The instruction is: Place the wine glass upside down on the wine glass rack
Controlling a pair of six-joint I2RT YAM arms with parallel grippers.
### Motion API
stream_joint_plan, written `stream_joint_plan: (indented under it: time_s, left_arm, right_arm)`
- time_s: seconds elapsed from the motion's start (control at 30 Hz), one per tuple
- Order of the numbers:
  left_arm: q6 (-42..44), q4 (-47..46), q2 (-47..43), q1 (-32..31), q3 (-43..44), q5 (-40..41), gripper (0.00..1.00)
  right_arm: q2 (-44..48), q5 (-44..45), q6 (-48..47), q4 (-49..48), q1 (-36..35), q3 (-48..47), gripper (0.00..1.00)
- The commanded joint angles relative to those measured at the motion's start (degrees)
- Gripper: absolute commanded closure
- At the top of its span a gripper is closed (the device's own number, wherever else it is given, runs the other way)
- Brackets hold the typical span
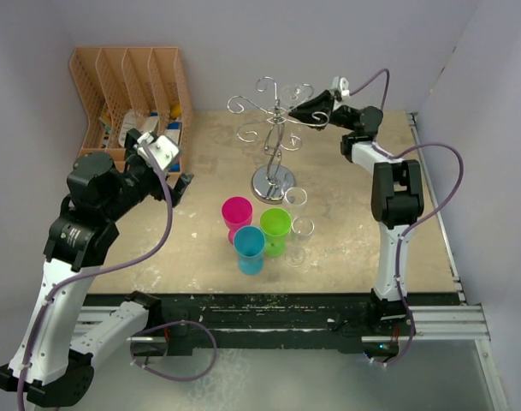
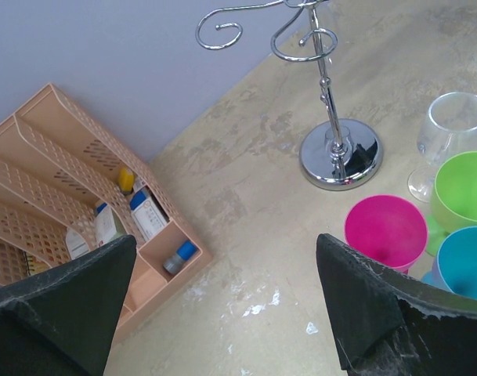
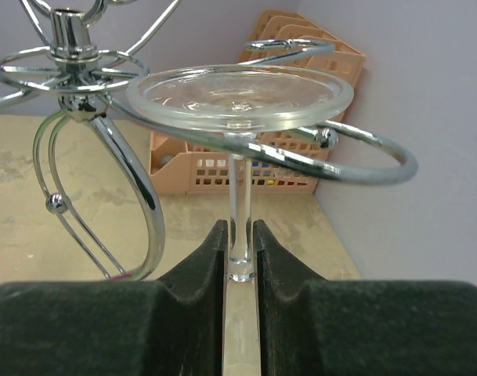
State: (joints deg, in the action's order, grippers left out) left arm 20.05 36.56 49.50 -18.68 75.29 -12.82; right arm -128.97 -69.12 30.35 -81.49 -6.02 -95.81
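A clear wine glass hangs upside down with its round foot on top, and my right gripper is shut on its stem. The stem passes through a curled arm of the chrome wine glass rack, and the foot sits level with that ring; whether it rests on the wire I cannot tell. From above, the right gripper reaches into the right side of the rack; the held glass barely shows there. My left gripper hangs open over bare table near the left, and it is also visible from above.
Pink, green and blue cups cluster in front of the rack's base, with two clear glasses to their right. An orange slotted organiser stands at the back left. Walls close off the back and right.
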Motion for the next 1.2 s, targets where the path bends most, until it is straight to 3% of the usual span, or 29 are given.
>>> stream_joint_plan:
  time_s: [0.0,0.37,0.7,1.17]
  left_arm:
    - [-0.9,-2.4,-0.9,0.7,-0.2,-0.3,0.01]
    - [-0.3,-2.2,-1.1,1.0,-0.5,-0.2,0.0]
    - [0.0,-2.0,-1.0,1.1,-1.6,-0.5,0.01]
    - [1.8,5.7,4.3,1.3,-0.5,-9.1,0.01]
  right_arm:
    - [5.7,1.9,1.7,-8.1,1.7,1.5,1.0]
    - [7.5,4.6,3.9,-11.8,2.9,2.9,1.0]
    - [4.3,10.3,4.6,-6.9,3.3,-2.1,1.0]
    - [-0.5,9.3,4.8,-3.1,0.9,-7.6,1.0]
